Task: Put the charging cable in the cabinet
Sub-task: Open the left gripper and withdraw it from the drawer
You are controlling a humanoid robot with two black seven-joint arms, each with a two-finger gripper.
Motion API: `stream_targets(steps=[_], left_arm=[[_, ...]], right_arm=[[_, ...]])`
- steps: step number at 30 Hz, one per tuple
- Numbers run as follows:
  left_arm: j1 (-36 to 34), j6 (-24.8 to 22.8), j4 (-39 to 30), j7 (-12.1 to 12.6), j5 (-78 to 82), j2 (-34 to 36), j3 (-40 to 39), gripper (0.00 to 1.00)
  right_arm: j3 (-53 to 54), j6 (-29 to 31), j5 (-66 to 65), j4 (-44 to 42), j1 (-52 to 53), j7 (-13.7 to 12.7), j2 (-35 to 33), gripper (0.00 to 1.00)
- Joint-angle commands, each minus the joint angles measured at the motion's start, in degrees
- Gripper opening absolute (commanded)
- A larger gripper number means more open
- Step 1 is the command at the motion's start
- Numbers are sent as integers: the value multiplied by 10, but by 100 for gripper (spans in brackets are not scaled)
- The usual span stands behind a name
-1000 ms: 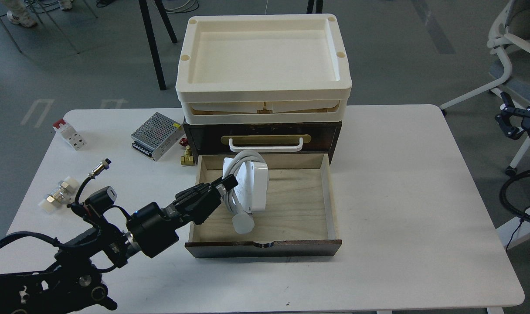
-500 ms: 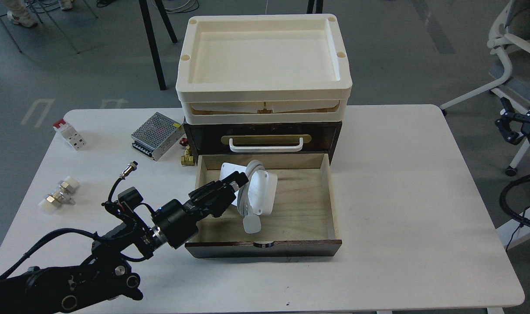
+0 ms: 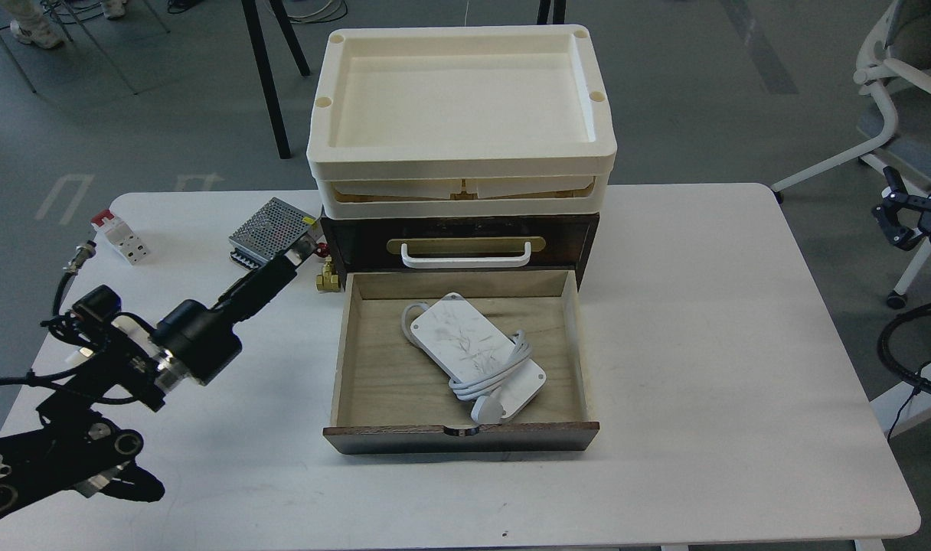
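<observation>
Since half a second ago, your left tool (image 3: 297, 250) has let go of the charging cable (image 3: 477, 357) and pulled back out of the drawer to the left. It now sits above the desk (image 3: 703, 321) just left of the cabinet (image 3: 465, 229), over the near corner of the silver power-supply box (image 3: 270, 229).

Head view, only one you've got: your left arm stretches up and to the right from the bottom-left corner, wrist pointing toward the cabinet's left side. The tool is dark and seen from the side, and you can't tell if it's wide or closed; it holds nothing you can make out.

The cable now lies flat inside the open drawer (image 3: 374, 367), angled diagonally, cord wrapped around it and the round puck near the front wall. Earlier it was tilted up on edge.

Your right tool (image 3: 906, 222) hangs off the desk's right edge, fingers apart, empty.
</observation>
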Motion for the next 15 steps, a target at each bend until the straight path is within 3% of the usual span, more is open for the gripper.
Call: stream_targets(steps=[1,3,5,6,10,15], left_arm=[[1,-169,74,0,-165,40,-87,90],[-4,-274,124,0,-257,36,-162,91],[-24,-408,178,0,-332,24,-238,91],[-37,-440,203,0,-356,12,-260,91],[-106,-440,275,0,-389,-58,-289,92],[-113,-440,295,0,-385,-83,-282,94]], right_arm=[[-11,0,-9,6,32,0,0,100],[-21,0,-24,14,43,0,1,100],[-26,0,-53,18,68,0,7,100],[-25,0,-60,18,76,0,14,100],[-8,0,-61,44,83,0,27,100],[28,0,-61,75,75,0,19,100]])
